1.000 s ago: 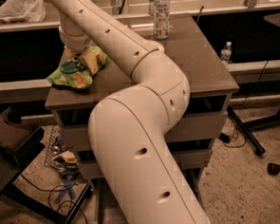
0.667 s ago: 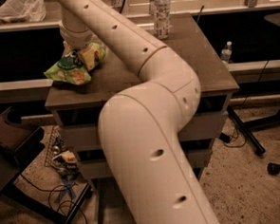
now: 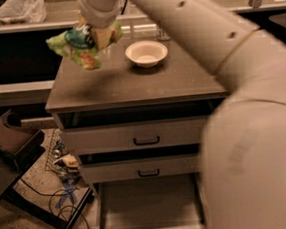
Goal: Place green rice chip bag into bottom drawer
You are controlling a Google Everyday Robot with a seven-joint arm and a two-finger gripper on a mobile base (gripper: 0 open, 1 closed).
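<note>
The gripper (image 3: 98, 31) hung at the upper left of the view, above the back-left part of the cabinet top (image 3: 131, 85), and it was pinched onto the bag (image 3: 80, 45). The bag was crumpled, light green with white letters and a dark green patch. It dangled under the gripper clear of the top, partly past the left edge, and a soft shadow lay on the wood below it.

The arm (image 3: 239, 96) swept in from the lower right and filled most of that side, hiding the right end of the cabinet (image 3: 67, 140).

A white bowl (image 3: 146, 53) sat upright on the top, near the back, to the right of the bag and apart from it.

Below the top, the two upper drawers (image 3: 134, 135) showed grey fronts with black handles (image 3: 146, 141) – both looked slightly pulled out, with dark gaps above them. The bottom drawer (image 3: 143, 204) stood pulled well out toward the camera, showing its flat grey floor.

On the floor to the left lay a dark chair (image 3: 13, 141) and loose cables (image 3: 65, 199). A pale plastic bag (image 3: 20, 9) rested on the counter behind.
</note>
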